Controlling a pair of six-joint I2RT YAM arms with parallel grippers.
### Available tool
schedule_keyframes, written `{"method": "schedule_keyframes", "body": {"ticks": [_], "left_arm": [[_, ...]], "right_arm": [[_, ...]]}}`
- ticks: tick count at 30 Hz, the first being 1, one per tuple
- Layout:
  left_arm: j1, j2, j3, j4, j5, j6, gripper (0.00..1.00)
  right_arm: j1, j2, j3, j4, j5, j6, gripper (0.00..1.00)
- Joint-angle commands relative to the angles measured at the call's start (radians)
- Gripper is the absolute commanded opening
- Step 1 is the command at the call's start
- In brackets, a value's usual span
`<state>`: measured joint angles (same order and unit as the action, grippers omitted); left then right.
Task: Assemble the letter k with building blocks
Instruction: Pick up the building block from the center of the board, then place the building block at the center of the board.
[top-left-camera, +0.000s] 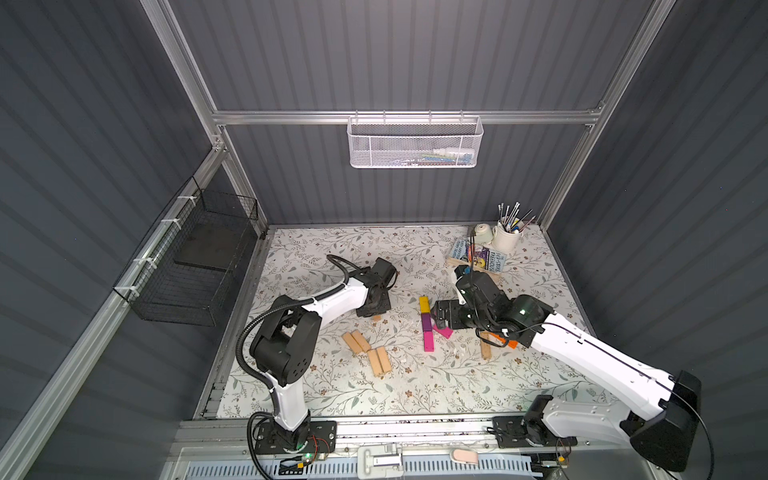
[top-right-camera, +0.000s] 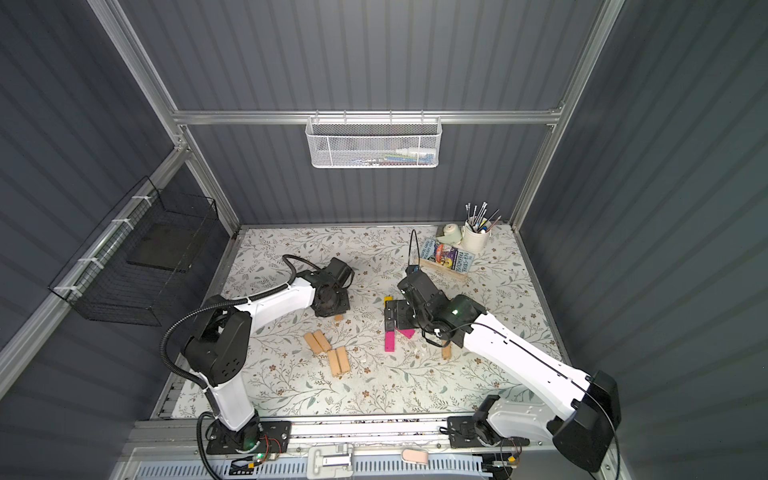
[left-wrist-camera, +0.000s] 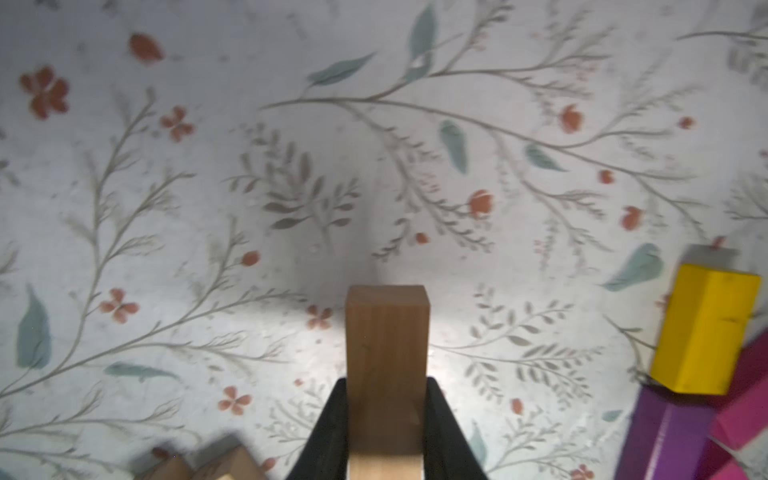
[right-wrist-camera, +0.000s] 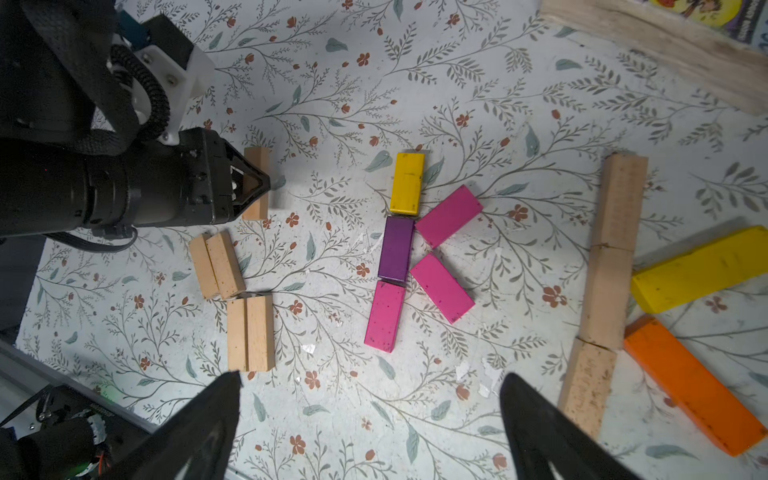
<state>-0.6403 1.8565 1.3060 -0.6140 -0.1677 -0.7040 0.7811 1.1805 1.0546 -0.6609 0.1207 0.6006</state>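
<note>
- K of coloured blocks (right-wrist-camera: 397, 249) lies mid-counter, well off every edge; looks complete.
- Right hand (right-wrist-camera: 370, 376) released, empty, above it: dropping could knock it askew.
- Left hand (left-wrist-camera: 386, 390) grasping tan block (left-wrist-camera: 386, 332): adding it may shove the K apart.

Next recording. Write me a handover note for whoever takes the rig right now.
Left gripper: shut on a tan block.
Right gripper: open, empty, above the K.
Done: K laid flat: spine of yellow block, purple block, magenta block; two magenta arms.
Spares: two tan pairs.
Second K: tan row, yellow block, orange block.
Left: K looks complete; probably only put the tan block down.
</note>
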Motion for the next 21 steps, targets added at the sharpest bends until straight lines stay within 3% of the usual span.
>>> {"method": "schedule_keyframes", "body": {"ticks": [1,21], "left_arm": [[-0.019,0.065,0.064,-0.07,-0.029,0.104,0.17],[0.003,0.172,0.138,-0.09,-0.049,0.107,0.21]], "right_arm": [[-0.001,-0.026,-0.031,0.032,0.008,0.012,0.99],[-0.002,-0.008,-0.021,-0.005,-0.001,0.037,0.99]]}}
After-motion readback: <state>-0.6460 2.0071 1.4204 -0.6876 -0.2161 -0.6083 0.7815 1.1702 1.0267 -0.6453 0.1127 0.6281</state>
